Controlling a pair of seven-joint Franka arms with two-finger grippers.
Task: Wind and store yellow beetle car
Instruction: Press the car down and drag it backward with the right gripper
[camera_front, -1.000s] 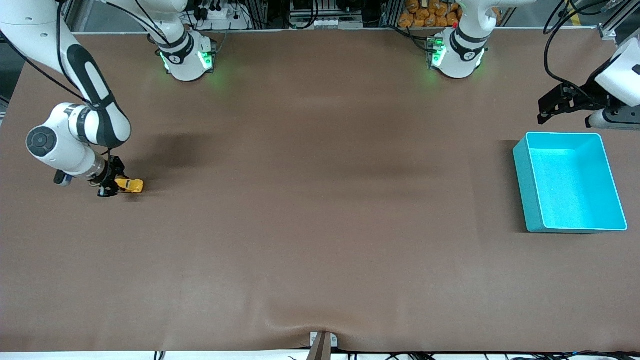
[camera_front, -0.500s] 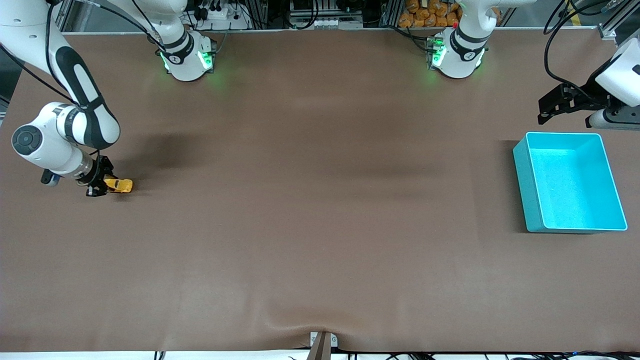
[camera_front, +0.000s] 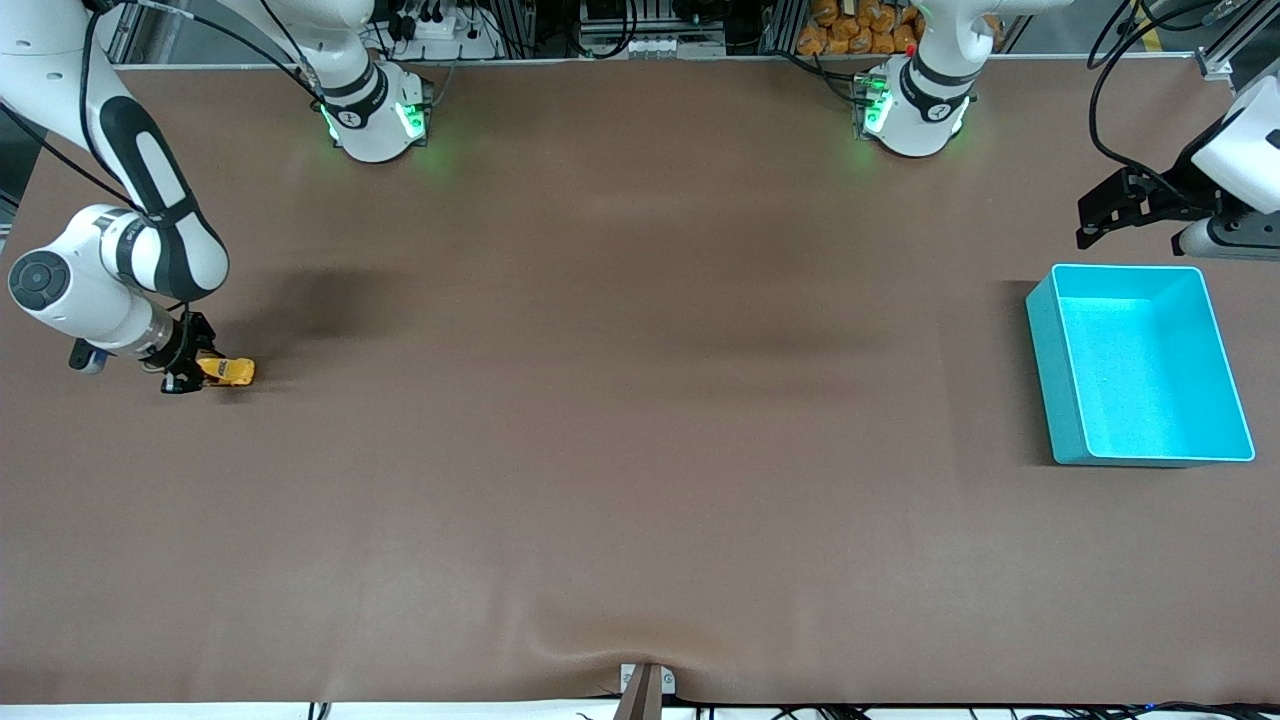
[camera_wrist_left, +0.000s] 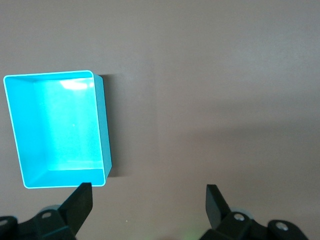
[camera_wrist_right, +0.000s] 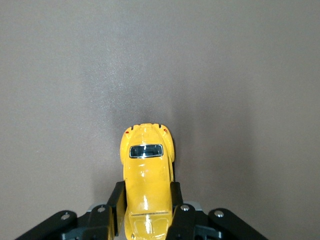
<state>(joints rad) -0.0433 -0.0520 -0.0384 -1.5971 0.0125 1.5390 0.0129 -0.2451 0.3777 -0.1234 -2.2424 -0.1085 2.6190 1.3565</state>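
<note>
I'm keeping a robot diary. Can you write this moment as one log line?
right tool: shut on yellow beetle car, on table | left tool: open, waiting above teal bin

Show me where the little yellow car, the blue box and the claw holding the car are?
yellow beetle car (camera_wrist_right: 146, 172): right wrist view, on its roof.
teal bin (camera_front: 1140, 365): front view, on its bare floor.
right gripper (camera_wrist_right: 146, 200): right wrist view, midway between the fingertips clamping the car's sides.

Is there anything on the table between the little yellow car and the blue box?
No. The front view shows only bare brown table between the car and the box.
</note>
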